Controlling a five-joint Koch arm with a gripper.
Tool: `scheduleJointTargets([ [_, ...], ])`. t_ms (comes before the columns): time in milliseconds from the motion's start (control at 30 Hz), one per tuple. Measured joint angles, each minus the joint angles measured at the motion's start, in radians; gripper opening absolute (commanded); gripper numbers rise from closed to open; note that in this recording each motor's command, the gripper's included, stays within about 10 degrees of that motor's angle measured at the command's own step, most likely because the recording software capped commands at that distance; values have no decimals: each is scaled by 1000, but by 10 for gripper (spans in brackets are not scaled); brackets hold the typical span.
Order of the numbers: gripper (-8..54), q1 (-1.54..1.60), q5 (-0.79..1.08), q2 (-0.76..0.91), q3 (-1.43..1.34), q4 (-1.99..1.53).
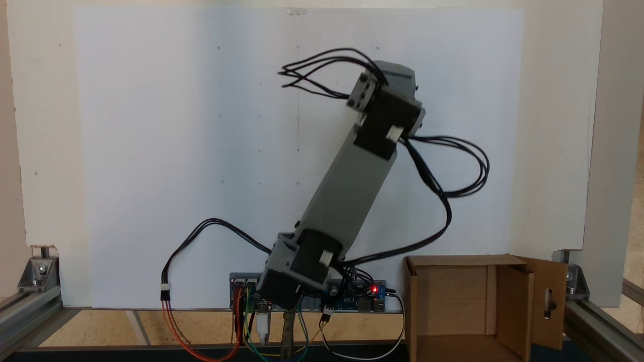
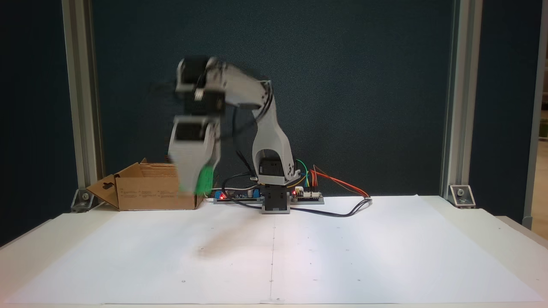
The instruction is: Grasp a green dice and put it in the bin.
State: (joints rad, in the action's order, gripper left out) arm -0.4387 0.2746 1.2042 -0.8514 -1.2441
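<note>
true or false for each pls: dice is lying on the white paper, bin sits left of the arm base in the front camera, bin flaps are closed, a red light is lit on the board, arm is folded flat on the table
1. The green dice lies on the white paper. False: it is up at the blurred gripper, above the paper.
2. The bin sits left of the arm base in the front fixed view. True.
3. The bin's flaps are closed. False: the box is open, with a slotted flap folded outward.
4. A red light is lit on the board. True.
5. The arm is folded flat on the table. False: it is raised, its forearm reaching out over the paper.
</note>
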Motion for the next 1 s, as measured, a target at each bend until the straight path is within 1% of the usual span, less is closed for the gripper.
scheduleJointTargets([
  [67, 114, 2, 0, 103, -51, -2],
  [100, 114, -6, -2, 161, -118, 5],
  [200, 114, -54, -2, 339, -431, 124],
  [233, 114, -89, 0, 388, -491, 173],
  [300, 114, -189, 5, 471, -520, 256],
  [433, 114, -468, 71, 538, -520, 311],
  [600, 114, -831, 236, 549, -520, 357],
  [700, 114, -1049, 267, 540, -520, 414],
  [767, 114, -1190, 268, 495, -520, 471],
  [867, 114, -1370, 270, 382, -520, 535],
  [1000, 114, -1433, 314, 262, -586, 557],
])
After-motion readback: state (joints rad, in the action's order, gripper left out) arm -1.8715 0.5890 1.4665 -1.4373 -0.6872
